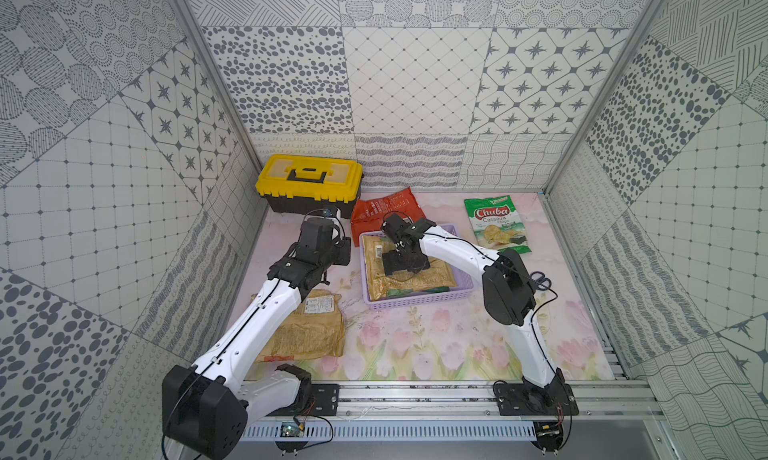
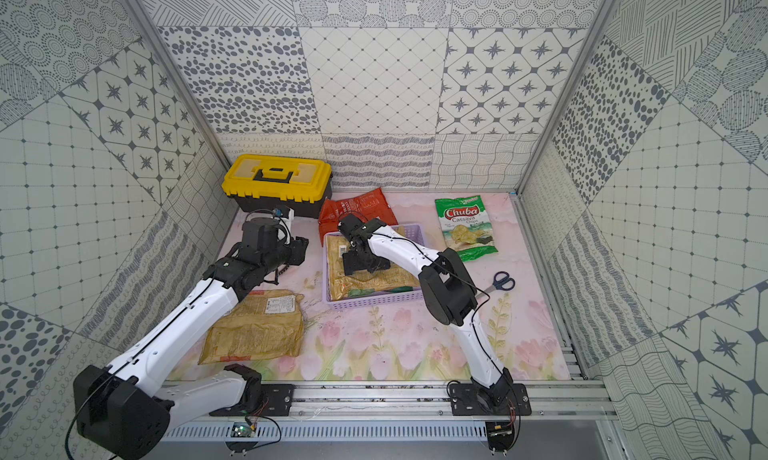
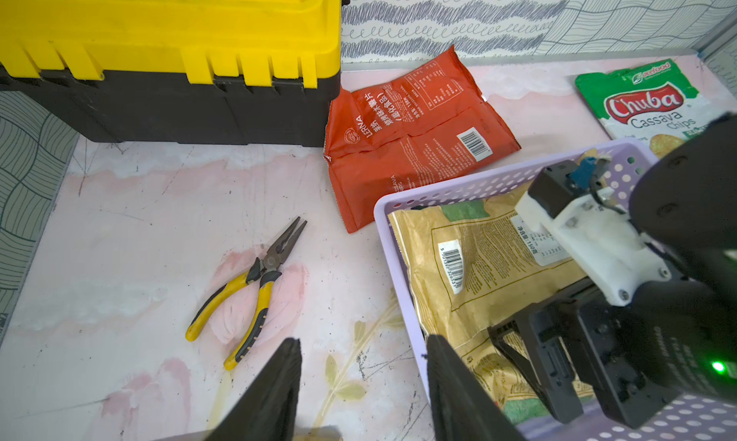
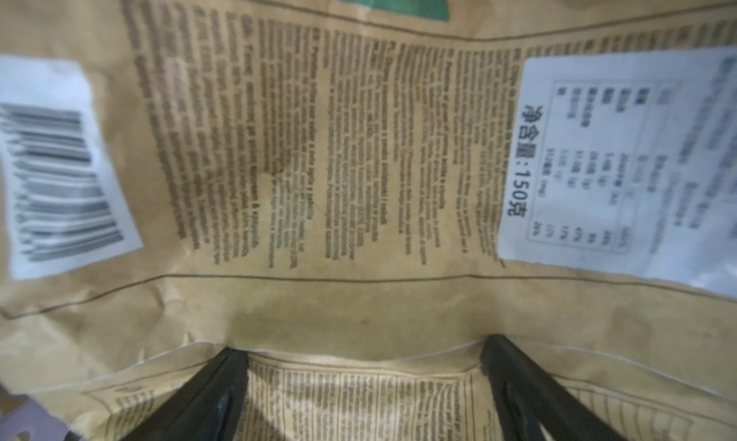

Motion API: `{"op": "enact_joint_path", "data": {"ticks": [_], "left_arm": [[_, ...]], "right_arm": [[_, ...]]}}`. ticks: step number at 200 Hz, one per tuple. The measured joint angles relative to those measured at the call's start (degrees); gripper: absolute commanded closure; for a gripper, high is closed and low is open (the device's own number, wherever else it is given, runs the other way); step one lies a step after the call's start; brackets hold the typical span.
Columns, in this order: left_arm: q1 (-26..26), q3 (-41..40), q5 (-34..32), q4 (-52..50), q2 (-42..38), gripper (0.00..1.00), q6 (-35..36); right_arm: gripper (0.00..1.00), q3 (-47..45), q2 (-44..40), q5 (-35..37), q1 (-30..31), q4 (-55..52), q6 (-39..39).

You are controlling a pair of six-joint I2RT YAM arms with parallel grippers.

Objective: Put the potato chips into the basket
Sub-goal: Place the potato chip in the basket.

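One bulky yellow-and-black toolbox (image 1: 309,183) sits in the far left corner and is no part of the job. Next in size, the lavender basket (image 1: 415,302) at mid-table holds a tan bag (image 1: 374,275) lying over a green bag (image 1: 419,290), and the two fill it about to the rim. Three bags lie outside: a second tan bag (image 1: 307,333) under the left arm, the orange-red bag (image 1: 370,212) just behind the basket beside the toolbox, and the Chuba bag (image 1: 494,225) far right. The right gripper (image 4: 363,347) hangs spread wide just over the basket's tan bag, holding nothing. The left gripper (image 3: 363,339) is half open and empty beside the basket. Added bags may slide off so shallow a pile, and the right fingers could snag crinkled film. Pliers (image 3: 255,283) near the left jaws invite a wrong grab; scissors (image 2: 500,281) lie near the right edge.
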Motion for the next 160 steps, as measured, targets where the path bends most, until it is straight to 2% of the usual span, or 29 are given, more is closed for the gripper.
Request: {"op": "enact_joint_path", "data": {"ticks": [45,112,160], "left_arm": [[0.0,0.1,-0.1,0.0,0.3,0.45,-0.2],[0.0,0.1,-0.2,0.0,0.8,0.45,-0.2],[0.0,0.3,0.6,0.0,1.1,0.45,-0.1]], "right_arm": [[0.03,3.3,2.5,10.1,3.1,-3.5,0.4],[0.03,2.2,1.6,5.8,1.5,-2.3,-1.2],[0.03,-2.5,-5.8,3.8,-2.3,-0.7,-0.7]]}}
